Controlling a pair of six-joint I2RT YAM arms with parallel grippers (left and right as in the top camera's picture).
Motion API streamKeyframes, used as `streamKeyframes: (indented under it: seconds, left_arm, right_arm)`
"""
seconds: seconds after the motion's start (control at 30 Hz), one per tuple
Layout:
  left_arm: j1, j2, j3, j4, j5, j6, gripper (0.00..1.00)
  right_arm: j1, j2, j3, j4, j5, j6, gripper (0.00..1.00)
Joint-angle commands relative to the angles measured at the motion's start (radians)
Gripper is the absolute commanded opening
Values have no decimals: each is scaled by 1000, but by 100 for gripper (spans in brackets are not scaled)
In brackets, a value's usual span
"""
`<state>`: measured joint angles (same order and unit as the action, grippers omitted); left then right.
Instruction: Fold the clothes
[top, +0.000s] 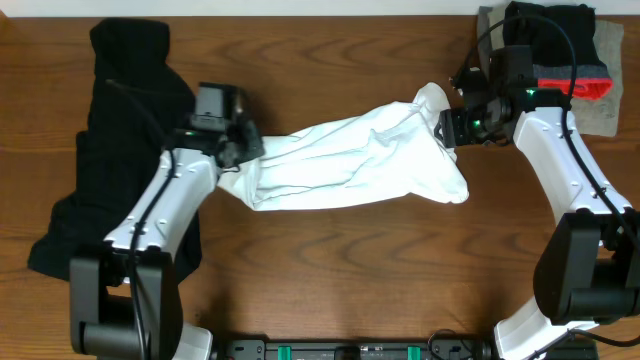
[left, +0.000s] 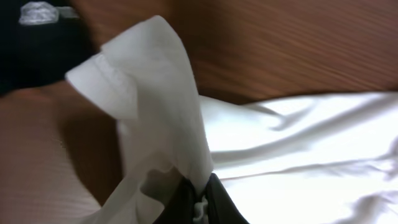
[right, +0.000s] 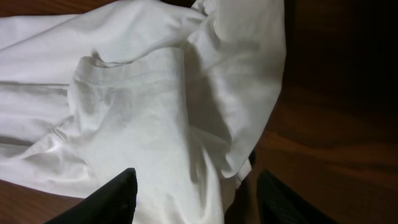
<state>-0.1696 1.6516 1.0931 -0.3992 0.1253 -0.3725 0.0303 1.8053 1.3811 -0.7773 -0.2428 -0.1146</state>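
White garment (top: 350, 160) lies bunched mid-frame btwn both arms. Left gripper (left: 198, 204) is pinched on its edge; right gripper (right: 196, 183) has fingers spread wide, cloth lying below the gap. Imo clamp the right on that edge first, then pull w/ even tension so it spreads flat.

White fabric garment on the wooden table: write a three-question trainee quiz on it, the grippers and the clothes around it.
1. True or false: the left gripper is shut on the white fabric garment.
2. Whose fingers stand apart? A, left gripper; B, right gripper.
3. What colour is the big crumpled cloth heap beside the left gripper?
Key: 1 true; 2 B; 3 black.
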Motion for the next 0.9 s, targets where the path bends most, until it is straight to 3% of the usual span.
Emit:
streamKeyframes:
  seconds: [0.0,0.63,0.87]
  left_arm:
    - [-63,-8,13,37,10,-48,6]
    - [-344,21,13,303,10,-120,6]
    - [-413,76,13,314,18,-123,6]
  right_arm:
    - [-3,-19,18,-2,-1,-14,59]
    - [-3,-19,18,-17,-1,-14,59]
    - [-3,-19,18,-27,-1,-14,59]
